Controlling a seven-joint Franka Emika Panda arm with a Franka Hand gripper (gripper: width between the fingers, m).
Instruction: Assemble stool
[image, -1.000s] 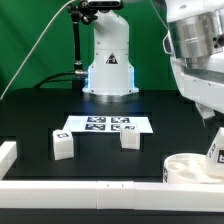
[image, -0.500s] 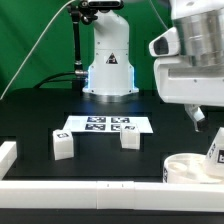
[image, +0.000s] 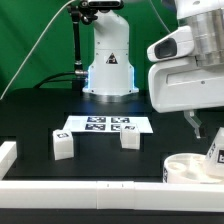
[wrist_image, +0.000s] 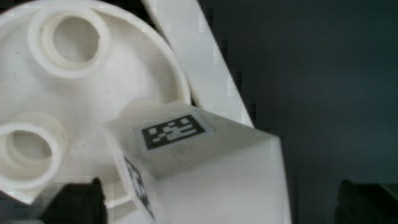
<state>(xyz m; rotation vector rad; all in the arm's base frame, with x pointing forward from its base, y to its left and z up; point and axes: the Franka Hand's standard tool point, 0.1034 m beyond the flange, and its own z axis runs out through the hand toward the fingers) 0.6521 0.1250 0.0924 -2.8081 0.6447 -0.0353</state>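
The round white seat lies at the exterior view's lower right against the front rail. One white tagged leg stands on it at the frame's edge. In the wrist view the seat shows two round holes, and the leg with its tag stands between my dark fingertips. My gripper hangs open just above that leg; in the wrist view it is open around the leg without closing on it. Two more legs stand on the black table.
The marker board lies behind the two loose legs. A long white rail runs along the front edge, with another piece at the exterior view's left. The robot base stands at the back. The rail also shows beside the seat in the wrist view.
The hand has swung toward the exterior view's left, so its fingers now hang just over the leg on the seat. The parts have not moved.
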